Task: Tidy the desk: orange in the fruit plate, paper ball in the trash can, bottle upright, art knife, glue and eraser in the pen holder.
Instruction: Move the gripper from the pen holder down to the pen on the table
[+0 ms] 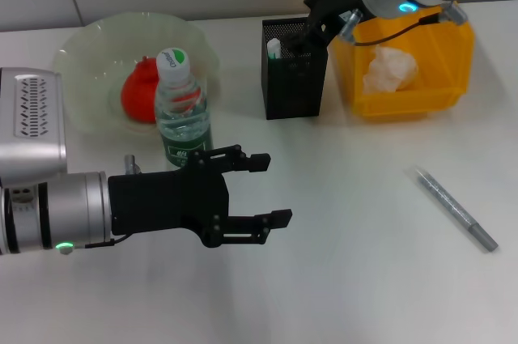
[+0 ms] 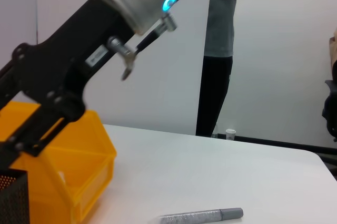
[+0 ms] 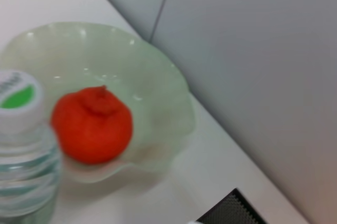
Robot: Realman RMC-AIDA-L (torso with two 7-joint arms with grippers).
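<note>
The orange lies in the pale green fruit plate. In front of it the bottle stands upright. Just right of the bottle my left gripper hovers open and empty. My right gripper hangs over the mouth of the black mesh pen holder, where a white item pokes up. The paper ball lies inside the yellow trash can. A grey art knife lies on the table at the right. Glue and eraser are hidden.
The white table stretches between my left gripper and the art knife. A wall runs behind the plate. In the left wrist view a person stands beyond the table's far edge.
</note>
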